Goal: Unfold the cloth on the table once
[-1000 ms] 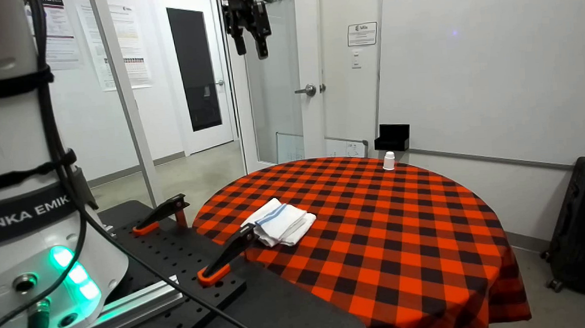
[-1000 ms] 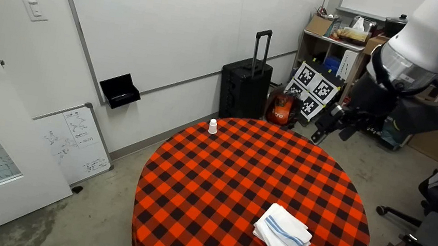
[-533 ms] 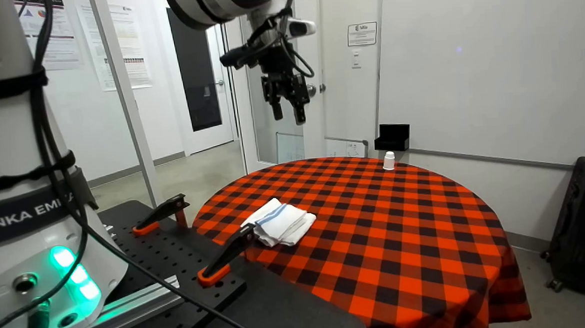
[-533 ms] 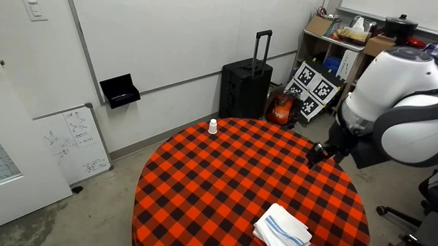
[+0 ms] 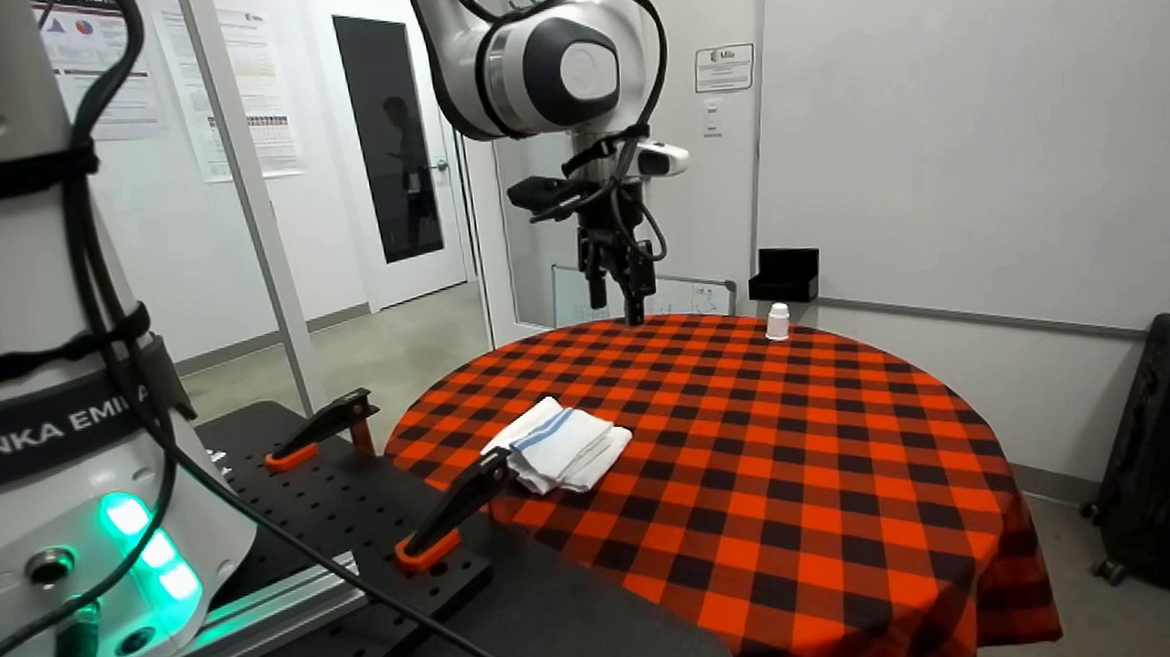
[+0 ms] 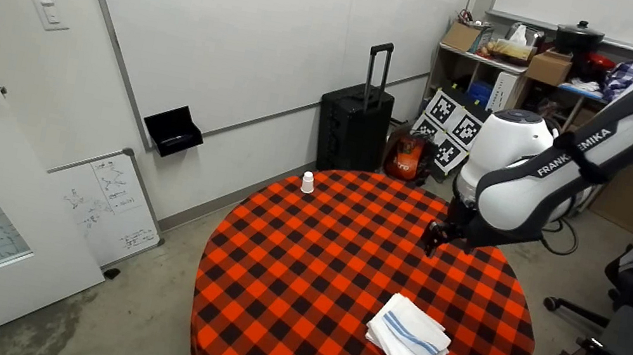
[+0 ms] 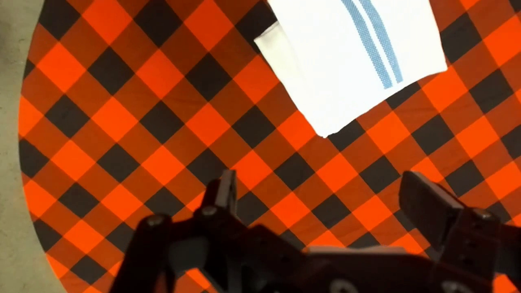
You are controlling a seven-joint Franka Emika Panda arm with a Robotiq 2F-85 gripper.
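The white cloth with blue stripes lies folded in a loose stack on the round table, as seen in both exterior views [image 5: 563,448] [image 6: 409,334]. In the wrist view the cloth [image 7: 346,61] is at the top, right of centre, and its upper part is cut off by the frame. My gripper [image 7: 318,174] is open, with its fingers wide apart and nothing between them. In both exterior views the gripper [image 5: 617,309] [image 6: 447,247] hangs above the table, fingers down, apart from the cloth.
A red and black checked tablecloth [image 5: 803,477] covers the table. A small white cup-like object [image 5: 778,322] stands at the far edge, also visible in an exterior view [image 6: 308,182]. Black clamps with orange parts [image 5: 454,511] sit on the robot's mount beside the table.
The arm has lowered and swung in over the table, bringing the gripper down and nearer the cloth. The gripper stays open. The cloth has not moved.
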